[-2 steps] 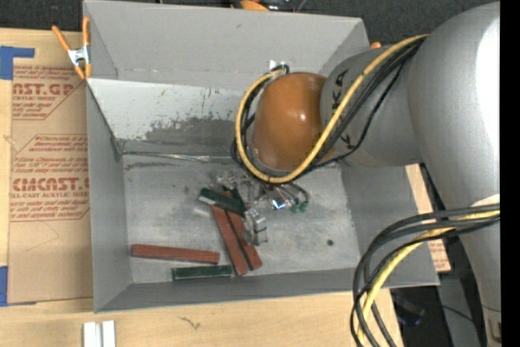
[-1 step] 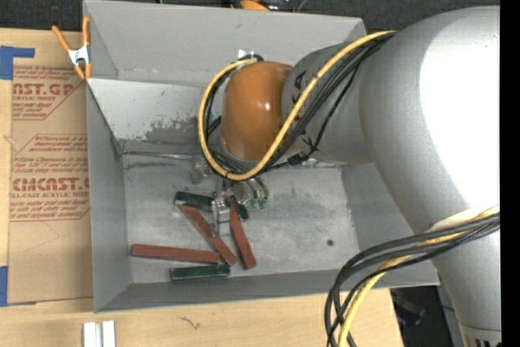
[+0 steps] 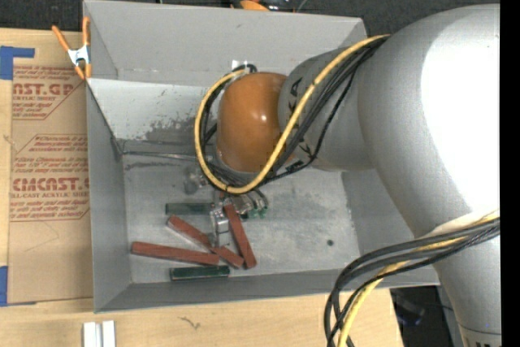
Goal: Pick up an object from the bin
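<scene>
Gripper [image 3: 218, 223] is hanging low over a cluster of sticks in the middle of the bin [image 3: 106, 199], under the arm's orange cover [image 3: 248, 126]; whether it is open or closed I cannot tell, since its metal is blending into the sticks below. It is sitting between a slanting brown stick [image 3: 240, 238] just to its right and a shorter brown stick [image 3: 190, 232] to its left. Nothing is visibly being lifted. The risk, I judge, is coming from the crowding: these sticks are crossing and touching, so a grip here may be catching two at once, or pinching one near its end and letting it slip. The bin is also holding a long brown stick [image 3: 175, 253], a dark green stick [image 3: 188, 209] behind the cluster and another green stick [image 3: 199, 273] lying by the front wall
</scene>
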`<state>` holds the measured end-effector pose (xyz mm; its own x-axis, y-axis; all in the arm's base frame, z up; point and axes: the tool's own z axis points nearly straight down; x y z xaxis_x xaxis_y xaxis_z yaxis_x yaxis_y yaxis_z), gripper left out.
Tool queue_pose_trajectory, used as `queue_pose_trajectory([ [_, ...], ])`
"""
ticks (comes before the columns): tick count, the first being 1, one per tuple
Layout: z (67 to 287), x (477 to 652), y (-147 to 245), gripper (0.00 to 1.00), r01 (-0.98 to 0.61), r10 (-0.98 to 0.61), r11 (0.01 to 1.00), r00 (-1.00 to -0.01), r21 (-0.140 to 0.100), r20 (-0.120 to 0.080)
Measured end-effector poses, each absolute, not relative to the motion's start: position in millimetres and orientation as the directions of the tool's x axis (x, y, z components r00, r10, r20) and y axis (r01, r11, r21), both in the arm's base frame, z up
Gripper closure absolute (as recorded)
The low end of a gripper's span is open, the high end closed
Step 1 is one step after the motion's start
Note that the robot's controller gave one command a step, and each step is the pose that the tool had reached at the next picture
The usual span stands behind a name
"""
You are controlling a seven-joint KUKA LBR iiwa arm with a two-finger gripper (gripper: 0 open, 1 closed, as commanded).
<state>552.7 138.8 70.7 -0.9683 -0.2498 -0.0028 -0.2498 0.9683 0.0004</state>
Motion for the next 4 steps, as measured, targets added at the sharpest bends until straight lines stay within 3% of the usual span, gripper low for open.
queue_pose_trajectory([
  [1, 72.8, 553.9, 139.3, 1.00, -0.249, -0.249, 0.968, -0.968, 0.001, -0.005],
  [2, 71.0, 553.2, 139.0, 0.00, -0.249, -0.249, 0.968, -0.968, 0.001, -0.004],
  [3, 79.1, 519.9, 185.5, 0.00, -0.464, -0.464, 0.886, -0.886, 0.003, -0.001],
  [4, 69.4, 559.2, 140.1, 0.00, -0.605, -0.605, 0.796, -0.796, -0.002, -0.002],
])
